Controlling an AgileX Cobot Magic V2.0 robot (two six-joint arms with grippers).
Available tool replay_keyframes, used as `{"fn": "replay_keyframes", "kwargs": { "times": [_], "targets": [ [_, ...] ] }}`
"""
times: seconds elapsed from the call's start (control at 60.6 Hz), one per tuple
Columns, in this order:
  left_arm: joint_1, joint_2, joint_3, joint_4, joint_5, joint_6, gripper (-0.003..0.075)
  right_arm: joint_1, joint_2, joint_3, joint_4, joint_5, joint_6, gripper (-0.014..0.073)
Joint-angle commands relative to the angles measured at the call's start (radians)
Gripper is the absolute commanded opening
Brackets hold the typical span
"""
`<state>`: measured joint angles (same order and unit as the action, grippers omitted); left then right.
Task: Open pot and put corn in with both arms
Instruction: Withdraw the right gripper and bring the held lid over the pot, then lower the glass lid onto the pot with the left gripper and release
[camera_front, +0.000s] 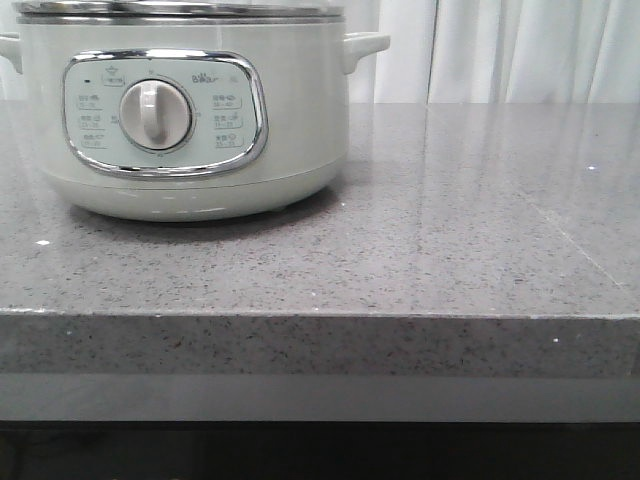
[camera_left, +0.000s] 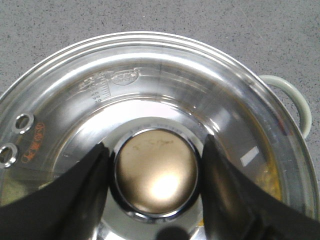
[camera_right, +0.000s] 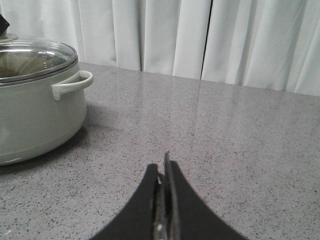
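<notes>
The pot (camera_front: 185, 110) sits at the left of the counter (camera_front: 450, 240), lid (camera_left: 150, 100) on; the left gripper (camera_left: 156, 175) hangs over it, jaws closed on the round metal knob (camera_left: 156, 172), the natural hold, though probably slippery, and the glass lid looks breakable. The right gripper (camera_right: 164, 200) is closed on nothing above bare counter; no corn is visible.

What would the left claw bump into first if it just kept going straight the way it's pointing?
Most likely the pot's glass lid, under the round metal knob. The left gripper points down at it, its fingers closed on the knob from either side.
</notes>
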<state>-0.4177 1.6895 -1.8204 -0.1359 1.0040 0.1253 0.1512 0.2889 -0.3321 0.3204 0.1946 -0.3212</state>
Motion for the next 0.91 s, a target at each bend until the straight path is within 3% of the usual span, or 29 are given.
{"fn": "replay_keyframes", "kwargs": {
  "times": [0.0, 0.149, 0.363, 0.446, 0.759, 0.892],
  "targets": [
    [-0.008, -0.051, -0.035, -0.008, -0.057, -0.003, 0.0169, -0.006, 0.005, -0.028, -0.003, -0.083, -0.008, -0.0067],
    [-0.008, -0.051, -0.035, -0.008, -0.058, -0.003, 0.0188, -0.006, 0.005, -0.028, -0.003, -0.083, -0.008, -0.0067],
    [-0.008, -0.051, -0.035, -0.008, -0.08, -0.005, 0.0408, -0.006, 0.005, -0.028, -0.003, -0.083, -0.008, -0.0067],
    [-0.008, -0.052, -0.035, -0.008, -0.099, -0.005, 0.0445, -0.006, 0.005, -0.028, -0.003, -0.083, -0.008, -0.0067],
    [-0.008, -0.099, -0.038, -0.008, -0.108, -0.005, 0.044, -0.006, 0.005, -0.028, -0.003, -0.083, -0.008, -0.0067],
    [-0.008, -0.13, -0.038, -0.008, -0.108, -0.005, 0.0351, -0.006, 0.005, -0.028, -0.003, -0.083, -0.008, -0.0067]
  ]
}}
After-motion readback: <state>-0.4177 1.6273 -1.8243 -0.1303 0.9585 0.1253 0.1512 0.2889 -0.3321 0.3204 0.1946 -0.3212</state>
